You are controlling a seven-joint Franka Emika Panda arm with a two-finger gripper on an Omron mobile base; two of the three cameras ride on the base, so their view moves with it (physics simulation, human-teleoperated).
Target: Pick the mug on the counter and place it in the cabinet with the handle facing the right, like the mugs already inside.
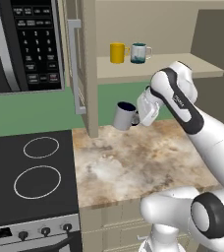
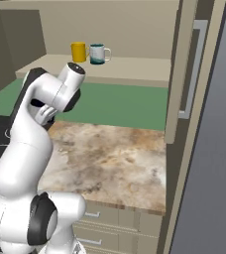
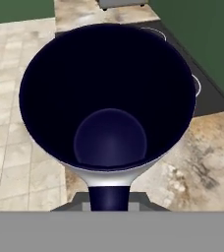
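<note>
Your end effector (image 1: 137, 117) is grasping the mug (image 1: 124, 115) by its handle (image 1: 135, 119), with the mug lifted clear of the surface (image 1: 138, 157) and tilted. In the left base view it hangs just beside the open cabinet door (image 1: 84, 64), below the shelf (image 1: 158, 69), at about 12 o'clock from the marbled top's middle. The handle sits at the mug's 3 o'clock, against the white hand.

In the hand view you look straight into the mug's navy inside (image 3: 109, 98); the handle (image 3: 109, 197) leaves the rim at 6 o'clock. The fingers themselves are hidden there.

On the shelf stand the yellow mug (image 1: 117, 52) and the teal mug (image 1: 139, 53), close side by side, the teal one at the yellow one's 3 o'clock, its ear pointing to 3 o'clock. The right base view shows the same pair (image 2: 90, 52) at the shelf's back.

The stove (image 1: 30, 172) lies at 9 o'clock of the surface, the microwave (image 1: 23, 44) above it.
</note>
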